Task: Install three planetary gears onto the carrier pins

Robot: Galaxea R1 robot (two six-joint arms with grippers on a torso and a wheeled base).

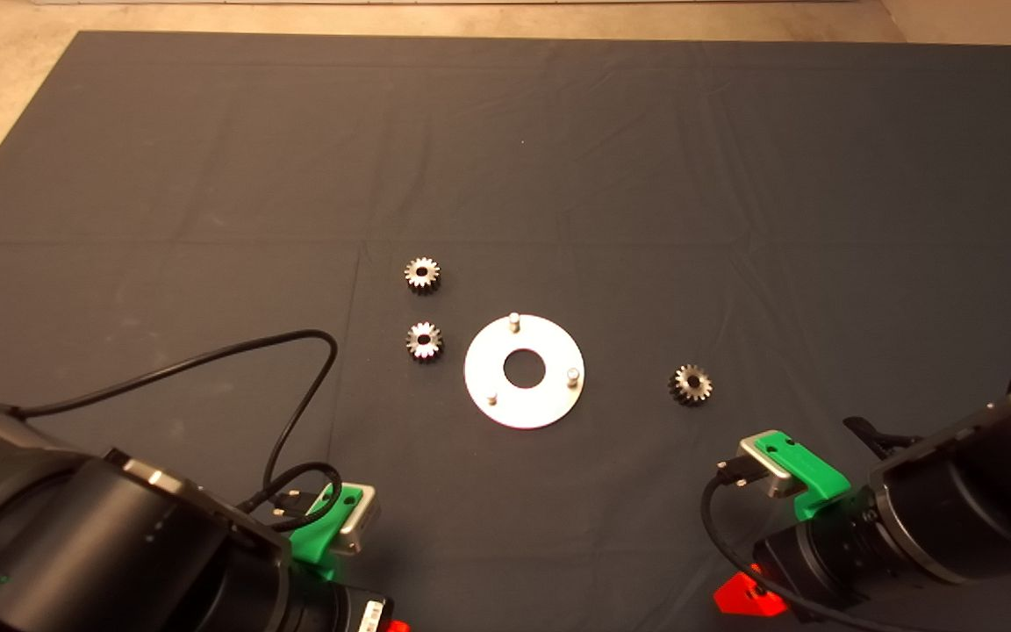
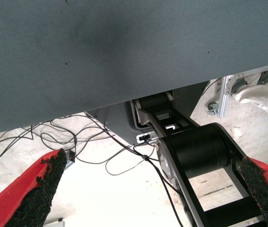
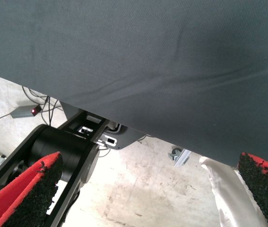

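Both grippers parked, fingers spread, nothing held.

Left gripper (image 2: 148, 189) is mostly cut off in the head view, right gripper shows its red fingers; beyond them the disc (image 1: 524, 412) shows bare pins (image 1: 514, 320), gears (image 1: 422, 275) loose beside it.

Matt dark cloth mat (image 1: 734, 175), bright smooth metal disc (image 1: 549, 404), 3 duller toothed metal gears (image 1: 422, 275).

From above we look steeply down on the dark grey fabric mat (image 1: 207, 175). Our two wrist cameras sit close over its near edge, facing back under it toward the pale concrete floor (image 3: 138, 189). All three views share that mat.
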